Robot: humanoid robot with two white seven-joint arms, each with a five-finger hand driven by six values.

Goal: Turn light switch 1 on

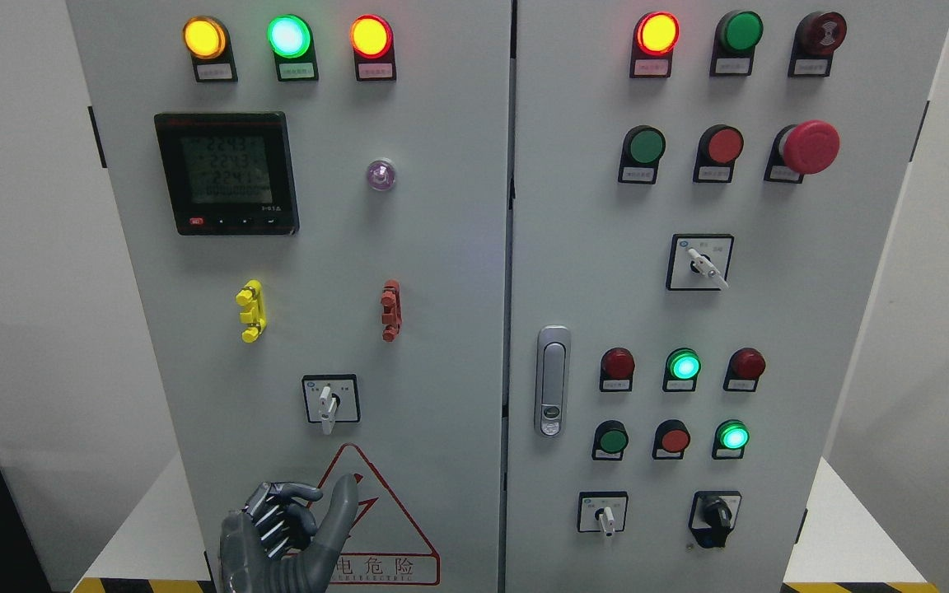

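Note:
A white-handled rotary switch (327,402) sits low on the left cabinet door (441,272), its handle pointing straight down. My left hand (303,517) rises from the bottom edge in front of the red warning triangle (396,527), well below that switch and not touching it. Most of its fingers (281,504) are curled in, while one digit sticks up toward the switch. The hand holds nothing. The right arm does not show.
The left door also carries three lit lamps (288,37), a digital meter (227,173) and yellow and red clips (251,310). The right door has a handle (553,380), push buttons, a red emergency button (809,147) and three more rotary switches (699,263).

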